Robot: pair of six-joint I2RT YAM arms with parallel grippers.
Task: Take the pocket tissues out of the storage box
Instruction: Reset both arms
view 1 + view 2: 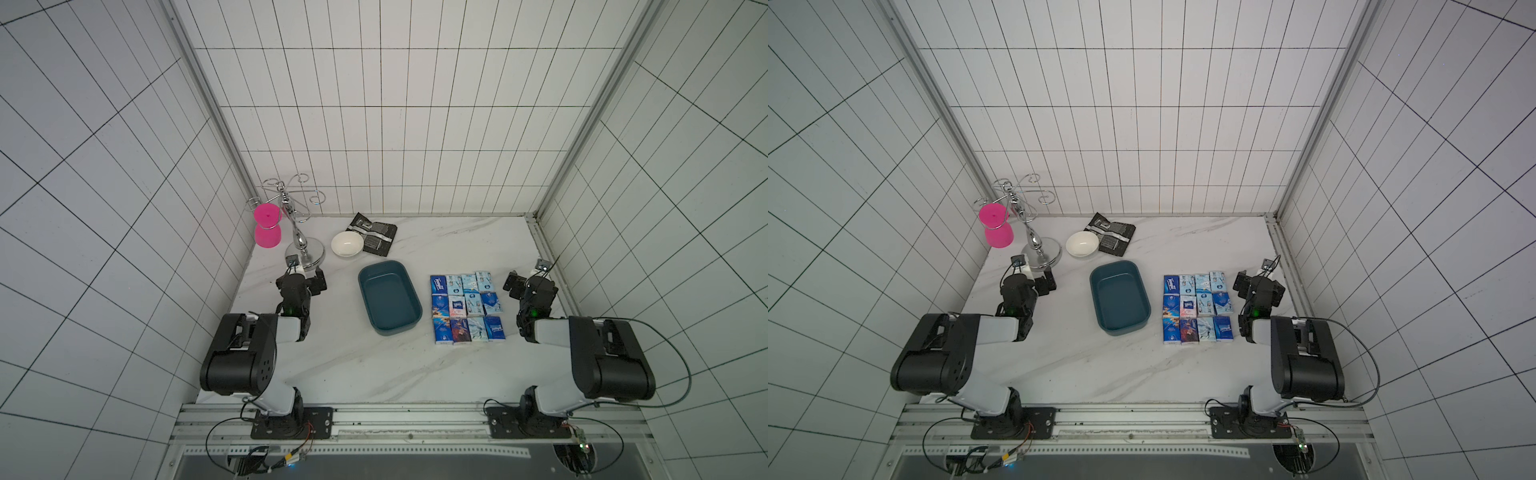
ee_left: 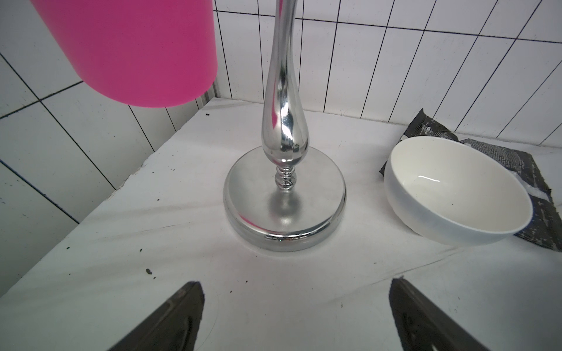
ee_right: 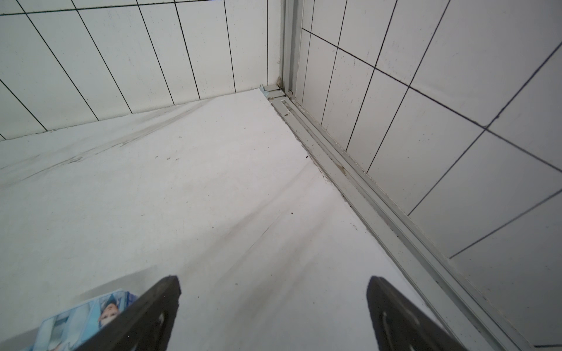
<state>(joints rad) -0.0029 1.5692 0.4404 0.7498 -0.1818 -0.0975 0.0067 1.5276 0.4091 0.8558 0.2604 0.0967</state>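
The dark teal storage box stands mid-table with nothing inside it. The pocket tissues, several blue and white packets, lie flat in a neat grid on the table just right of the box. My left gripper is open and holds nothing, left of the box and facing a chrome stand. My right gripper is open over bare table, just right of the packets. One packet shows beside a finger in the right wrist view.
A chrome hook stand with a pink cup hung on it is at the back left. A white bowl rests beside a black-and-silver pouch. An aluminium rail runs along the right wall.
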